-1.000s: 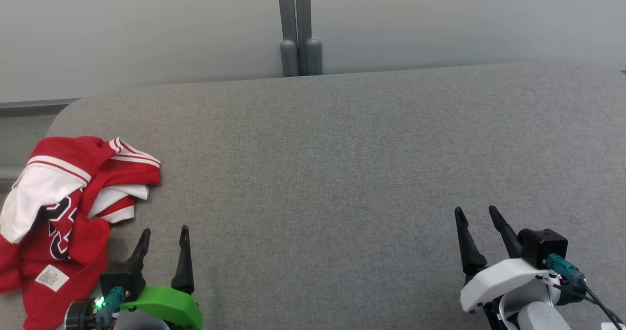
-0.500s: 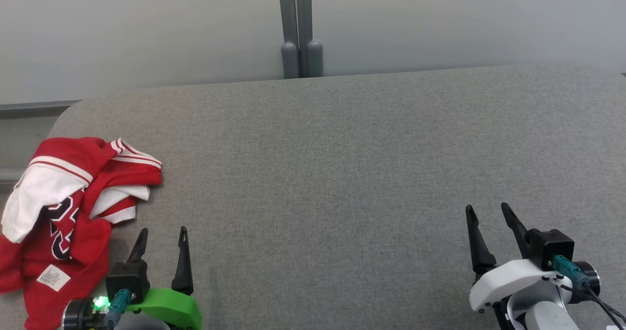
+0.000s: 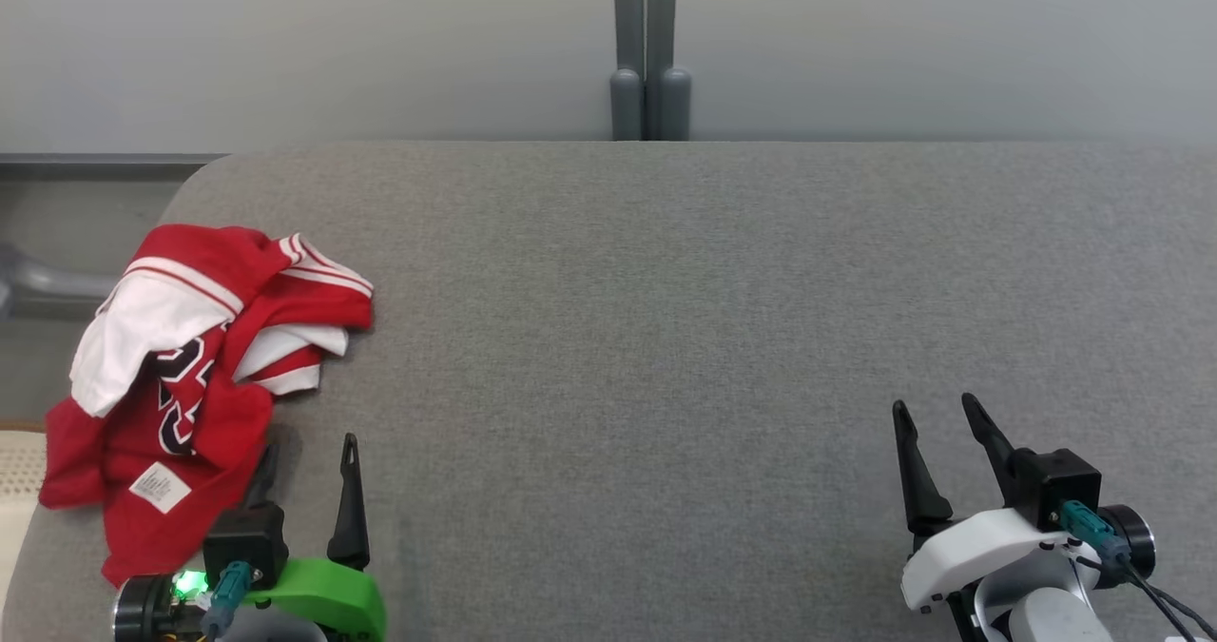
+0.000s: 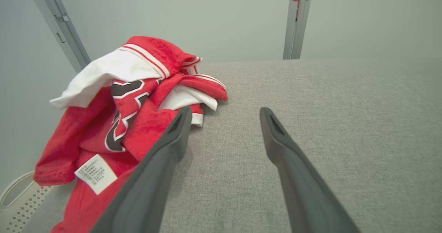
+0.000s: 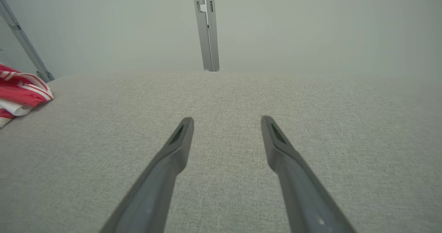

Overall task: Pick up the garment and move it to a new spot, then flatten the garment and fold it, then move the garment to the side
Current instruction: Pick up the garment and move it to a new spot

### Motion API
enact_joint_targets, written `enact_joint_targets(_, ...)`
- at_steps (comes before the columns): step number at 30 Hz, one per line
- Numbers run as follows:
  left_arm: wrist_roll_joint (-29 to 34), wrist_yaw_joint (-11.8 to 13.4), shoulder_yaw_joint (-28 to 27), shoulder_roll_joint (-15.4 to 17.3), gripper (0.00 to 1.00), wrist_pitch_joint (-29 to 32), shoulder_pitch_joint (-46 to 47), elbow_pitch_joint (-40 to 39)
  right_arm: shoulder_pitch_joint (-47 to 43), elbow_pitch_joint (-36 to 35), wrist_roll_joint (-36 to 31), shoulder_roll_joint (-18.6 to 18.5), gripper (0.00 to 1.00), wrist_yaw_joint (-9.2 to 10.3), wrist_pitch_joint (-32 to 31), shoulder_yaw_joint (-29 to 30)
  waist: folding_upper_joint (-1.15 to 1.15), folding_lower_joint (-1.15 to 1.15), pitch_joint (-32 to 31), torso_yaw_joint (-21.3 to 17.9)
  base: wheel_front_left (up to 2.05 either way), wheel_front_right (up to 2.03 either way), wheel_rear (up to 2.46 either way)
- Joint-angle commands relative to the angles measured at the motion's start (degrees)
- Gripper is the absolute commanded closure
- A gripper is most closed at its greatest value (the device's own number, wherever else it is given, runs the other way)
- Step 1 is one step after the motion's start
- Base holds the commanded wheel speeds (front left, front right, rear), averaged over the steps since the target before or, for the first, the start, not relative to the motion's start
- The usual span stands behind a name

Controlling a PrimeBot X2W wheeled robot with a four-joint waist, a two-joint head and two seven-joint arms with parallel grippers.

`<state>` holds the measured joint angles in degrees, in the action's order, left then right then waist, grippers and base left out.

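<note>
As the camera turned, left gripper (image 3: 310, 444) neared the garment (image 3: 204, 404).

Grey fabric tabletop (image 3: 666, 338) in front of me

One crumpled red-and-white garment (image 3: 200, 376) lies on it by the left edge, well left of the grey post (image 3: 647, 52) behind the far edge.

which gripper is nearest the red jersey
The left gripper, on the green mount: it sits right beside the red jersey, while the right gripper, on the white mount, is far off to the other side.
</note>
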<state>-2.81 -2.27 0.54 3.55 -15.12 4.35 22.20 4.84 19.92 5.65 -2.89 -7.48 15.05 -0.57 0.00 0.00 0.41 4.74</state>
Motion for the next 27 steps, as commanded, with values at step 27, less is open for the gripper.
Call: enact_joint_targets(27,-1.88,0.7,-6.96,-0.59,0.0,-0.06,-3.38,-1.2,4.2,3.83,1.75,-0.17,0.0,-0.01,0.17,-9.88,0.0,0.0,2.62,26.08,0.0,0.0,0.0)
